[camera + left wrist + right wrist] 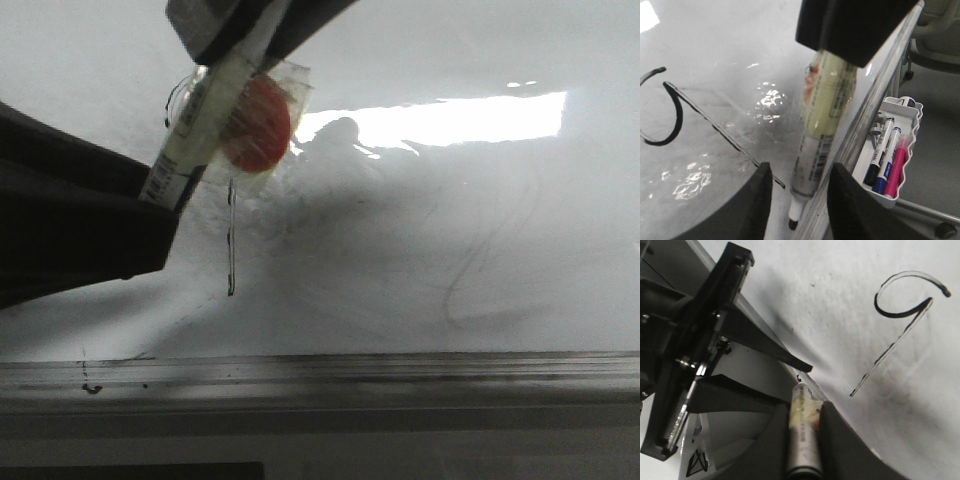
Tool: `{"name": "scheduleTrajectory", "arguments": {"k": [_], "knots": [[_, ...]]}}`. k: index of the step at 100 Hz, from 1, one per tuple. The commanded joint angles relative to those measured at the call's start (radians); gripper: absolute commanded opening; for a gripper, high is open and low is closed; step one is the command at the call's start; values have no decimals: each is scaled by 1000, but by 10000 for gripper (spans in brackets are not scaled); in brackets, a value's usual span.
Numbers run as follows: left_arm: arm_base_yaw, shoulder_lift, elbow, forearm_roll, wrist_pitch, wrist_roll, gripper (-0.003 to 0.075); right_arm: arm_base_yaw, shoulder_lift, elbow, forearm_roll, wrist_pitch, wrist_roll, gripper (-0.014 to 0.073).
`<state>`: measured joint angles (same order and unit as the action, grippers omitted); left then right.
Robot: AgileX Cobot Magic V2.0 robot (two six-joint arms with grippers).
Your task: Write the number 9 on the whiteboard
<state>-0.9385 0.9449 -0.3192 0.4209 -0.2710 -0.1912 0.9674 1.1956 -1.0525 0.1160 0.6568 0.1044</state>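
Observation:
The number 9 (891,347) is drawn in thin black line on the whiteboard (840,280). Its loop and stem also show in the left wrist view (677,112), and the stem shows in the front view (231,245). My right gripper (804,407) is shut on a yellowish-white marker (802,440) that carries a red label (258,122). The marker's black tip (794,222) is just past the stem's lower end, close to the rail (875,110). My left gripper (800,170) is open, a finger on each side of the marker with gaps between.
A white tray (912,112) with blue, black and pink markers hangs below the dirty grey rail (320,375). Grey erased smears (480,280) and a bright glare patch (450,120) lie on the board to the right. My left arm (70,210) fills the left side.

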Motion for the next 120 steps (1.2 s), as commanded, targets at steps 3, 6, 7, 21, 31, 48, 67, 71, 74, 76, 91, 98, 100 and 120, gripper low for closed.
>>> {"name": "scheduleTrajectory", "arguments": {"k": [3,6,7,21,31,48,67,71,74,76,91,98,100,120], "knots": [[-5,22,-38,-8,-129,-11,252,3,-27,-36,14,-63,1,-60],[-5,30,-38,-8,-150,-11,252,3,-27,-36,14,-63,1,-60],[-5,31,-38,-8,-160,-11,251,3,-27,-36,14,-63,1,-60],[-5,47,-38,-19,-185,-11,178,3,-27,-36,21,-63,1,-60],[-5,50,-38,-19,-185,-11,59,3,-27,-36,21,-57,1,-60],[-5,50,-38,-19,-189,-11,-20,3,-25,-36,5,-53,1,8],[-3,23,-38,-147,-134,-17,-20,-12,-25,-36,-27,-53,1,386],[3,8,-38,-258,-97,-17,-20,-22,-25,-36,-27,-48,1,411],[10,-10,-38,-328,-54,-17,-20,-28,-25,-36,-28,-44,1,405],[14,-18,-38,-374,-36,-17,-20,-32,-27,-36,-28,-44,1,400],[78,-82,-38,-642,129,-17,-21,-42,-31,-36,-28,-42,1,365],[120,-85,-38,-745,168,-17,-21,-42,-31,-36,-28,-43,1,364],[133,-85,-38,-764,175,-17,-21,-42,-31,-36,-28,-43,1,364],[193,-67,-38,-843,184,-17,-21,-42,-31,-36,-28,-43,1,364]]}}
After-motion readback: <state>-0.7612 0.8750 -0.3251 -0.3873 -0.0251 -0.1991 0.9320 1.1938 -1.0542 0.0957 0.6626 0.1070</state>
